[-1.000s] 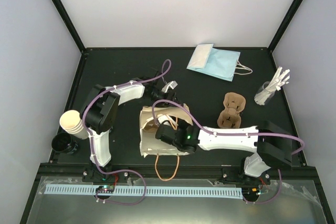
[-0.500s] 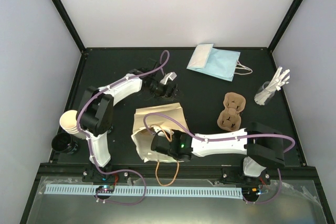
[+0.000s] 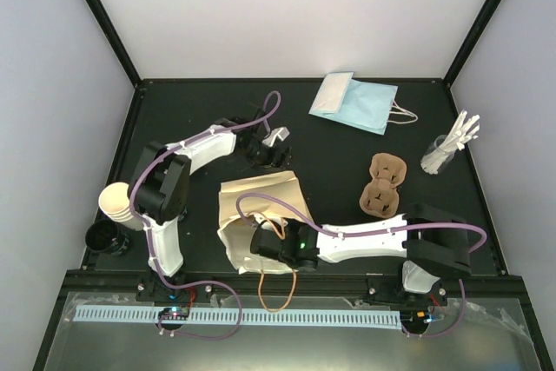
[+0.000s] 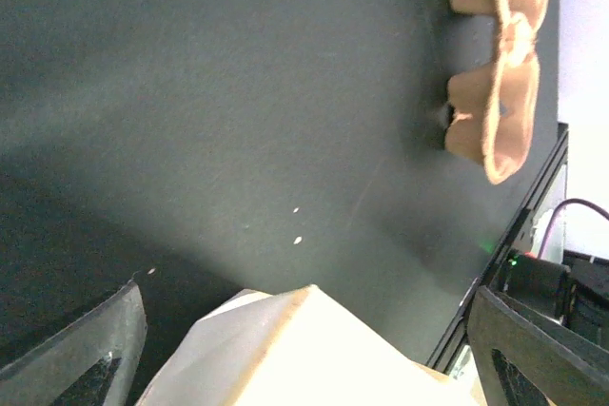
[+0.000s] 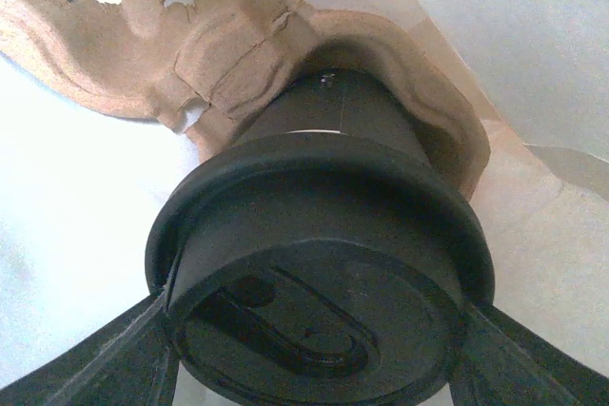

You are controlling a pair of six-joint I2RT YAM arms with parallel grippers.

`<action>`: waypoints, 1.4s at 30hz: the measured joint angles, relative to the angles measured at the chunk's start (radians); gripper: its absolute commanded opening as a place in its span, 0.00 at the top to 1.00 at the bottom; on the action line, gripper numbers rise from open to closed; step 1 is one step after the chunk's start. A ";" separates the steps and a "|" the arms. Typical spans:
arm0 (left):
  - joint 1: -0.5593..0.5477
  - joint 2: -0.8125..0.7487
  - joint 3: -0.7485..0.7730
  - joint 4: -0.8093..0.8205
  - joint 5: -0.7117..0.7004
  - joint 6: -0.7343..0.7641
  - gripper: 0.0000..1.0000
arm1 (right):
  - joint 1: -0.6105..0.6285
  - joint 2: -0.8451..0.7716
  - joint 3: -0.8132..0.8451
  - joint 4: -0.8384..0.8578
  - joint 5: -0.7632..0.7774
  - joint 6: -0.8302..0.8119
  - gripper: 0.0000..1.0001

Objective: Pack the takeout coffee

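The right arm is reaching down into the tan paper bag (image 3: 261,202) on the tabletop (image 3: 347,145), and the right jaws are clasping the takeout coffee (image 5: 319,235) by its black lid. The cup is sitting inside the bag, nestled in a brown pulp carrier (image 5: 228,35). Just past the bag's far edge, the left jaws are hanging spread wide, gripping nothing, with a second carrier (image 4: 500,64) lying nearby.

My left arm (image 3: 204,147) reaches forward, left fingers (image 4: 86,349) spread wide around nothing. My right arm (image 3: 365,239) stretches low leftward, right fingers (image 5: 105,358) pressed on the takeout coffee (image 5: 314,263).
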 measured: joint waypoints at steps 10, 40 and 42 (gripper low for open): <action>-0.005 0.077 -0.035 0.042 0.054 -0.006 0.25 | 0.006 0.024 0.005 0.009 0.005 0.018 0.40; -0.015 0.077 -0.089 0.192 0.108 -0.019 0.41 | -0.068 0.066 0.087 -0.026 -0.067 -0.042 0.41; -0.015 0.077 -0.089 0.199 0.105 -0.019 0.41 | -0.073 0.074 0.097 -0.031 -0.069 -0.042 0.41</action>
